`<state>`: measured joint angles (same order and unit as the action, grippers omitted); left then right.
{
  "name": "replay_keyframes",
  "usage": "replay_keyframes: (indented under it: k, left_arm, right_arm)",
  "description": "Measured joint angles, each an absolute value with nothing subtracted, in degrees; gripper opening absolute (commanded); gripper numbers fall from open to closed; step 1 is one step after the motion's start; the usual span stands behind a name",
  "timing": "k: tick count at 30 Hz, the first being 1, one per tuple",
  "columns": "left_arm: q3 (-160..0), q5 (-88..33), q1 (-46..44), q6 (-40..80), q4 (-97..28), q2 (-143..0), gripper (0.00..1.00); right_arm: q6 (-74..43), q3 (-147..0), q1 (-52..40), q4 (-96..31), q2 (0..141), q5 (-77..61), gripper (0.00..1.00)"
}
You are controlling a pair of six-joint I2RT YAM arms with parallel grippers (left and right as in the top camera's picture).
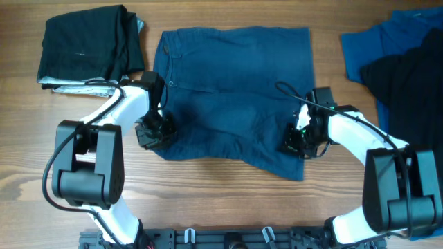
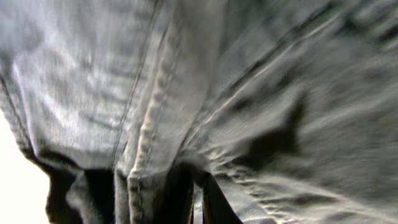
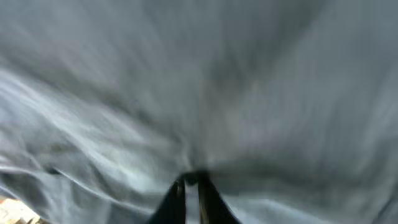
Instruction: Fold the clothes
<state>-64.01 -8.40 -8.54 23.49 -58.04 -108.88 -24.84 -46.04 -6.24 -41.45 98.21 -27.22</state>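
Though blurred, shorts (image 3: 249, 93) at fingertips (image 3: 176, 200).

Navy shorts (image 1: 235, 83) flat on wooden table (image 1: 208, 187)

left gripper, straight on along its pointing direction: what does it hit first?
The navy shorts: cloth fills the wrist view and bunches right at the left gripper, so contact is immediate. Whatever lies behind it is hidden.
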Motion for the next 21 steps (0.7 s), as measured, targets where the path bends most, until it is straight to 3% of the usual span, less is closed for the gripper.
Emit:
replay_keyframes:
  k: [5, 11, 18, 21]
  left_arm:
    - [-63.53, -7.60, -8.54, 23.51, -61.89, -109.54, 0.04]
    - [-63.37, -6.70, -8.56, 23.51, -62.35, -109.43, 0.04]
    - [-72.20, -3.05, -8.58, 23.51, -63.92, -100.09, 0.04]
    - [-77.12, -2.81, -8.58, 23.53, -57.54, -92.01, 0.10]
  right_arm:
    - [-23.62, -43.94, -6.35, -51.77, 100.05, -30.02, 0.04]
    - [-22.44, -45.19, -6.33, -54.08, 100.60, -27.77, 0.04]
    - [-17.76, -64.31, -6.07, -64.79, 101.78, -21.41, 0.04]
    - [-14.68, -69.78, -6.07, -59.79, 101.32, -26.55, 0.04]
